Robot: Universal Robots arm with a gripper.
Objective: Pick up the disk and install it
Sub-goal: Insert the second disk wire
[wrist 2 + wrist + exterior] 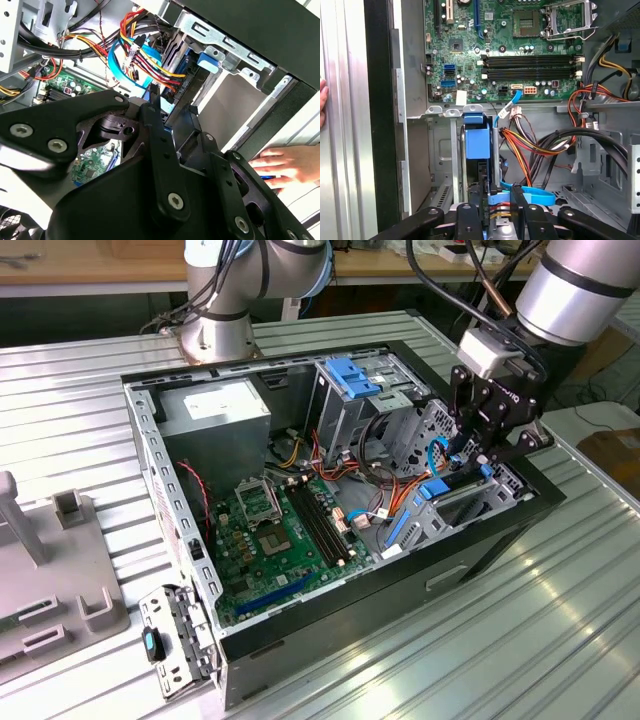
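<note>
The gripper is at the back of the disk in the bay.

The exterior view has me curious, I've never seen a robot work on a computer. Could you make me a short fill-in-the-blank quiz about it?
1. The end effector hangs over the corner of the open computer case at the exterior view's ____.
2. The motherboard on the case floor is coloured ____.
3. In the first wrist view, the disk just ahead of the end effector sits in a plastic carrier coloured ____.

Missing words: right; green; blue.
</note>
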